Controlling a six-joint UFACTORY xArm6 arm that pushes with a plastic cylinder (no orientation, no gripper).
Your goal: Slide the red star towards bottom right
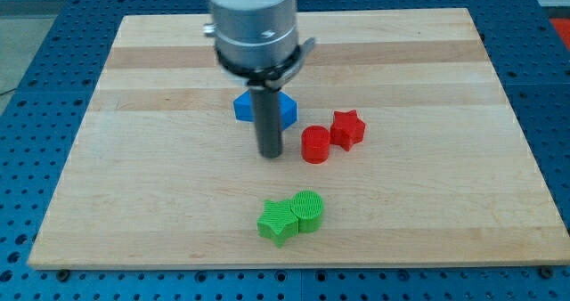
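Trouble brewing mid-frame: my tip point(270, 153) sits left of the red cylinder point(314, 145), which touches the red star point(347, 129) right of centre. No pincer here, only rod. Pushing rightward risks shoving the cylinder along too.

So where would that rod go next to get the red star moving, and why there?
Probably up and around to the star's upper-left side. My tip sits left of the red cylinder, which touches the red star on its left. Pushing straight right from here would likely shove the cylinder first, not drive the star toward the bottom right.
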